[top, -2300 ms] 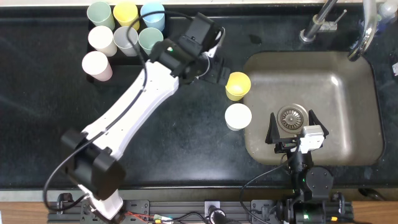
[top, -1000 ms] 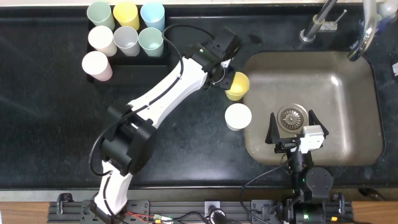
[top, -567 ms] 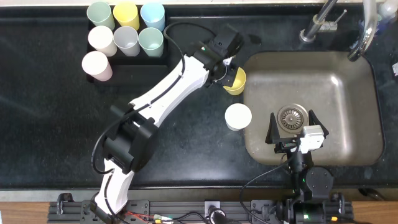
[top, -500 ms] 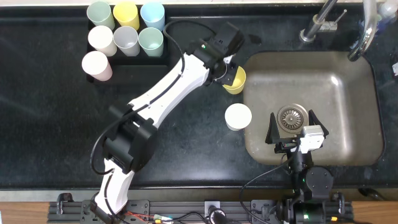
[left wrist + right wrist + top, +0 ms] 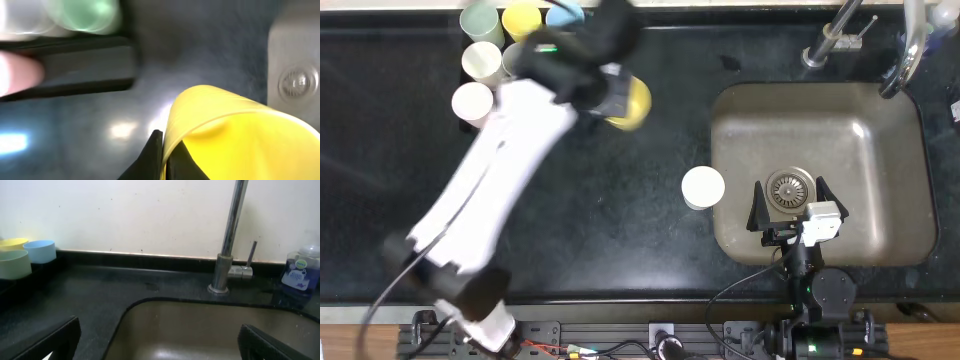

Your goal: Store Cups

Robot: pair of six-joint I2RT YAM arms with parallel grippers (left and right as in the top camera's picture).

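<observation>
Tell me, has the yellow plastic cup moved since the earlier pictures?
Yes. The yellow plastic cup, held by the left gripper, has travelled left, away from the steel sink toward the black cup tray.

- Light is even and bright from above; the left arm (image 5: 490, 190) and yellow cup (image 5: 628, 102) are smeared in the top view.
- Pale glare patches sit on the counter (image 5: 122, 131) just beside the left gripper (image 5: 164, 160).
- Beyond it, the tray (image 5: 85, 65) and green cup (image 5: 90, 12) are out of focus.
- Ahead of the right gripper (image 5: 790, 207), the wall (image 5: 130, 215) is brightly lit.
</observation>
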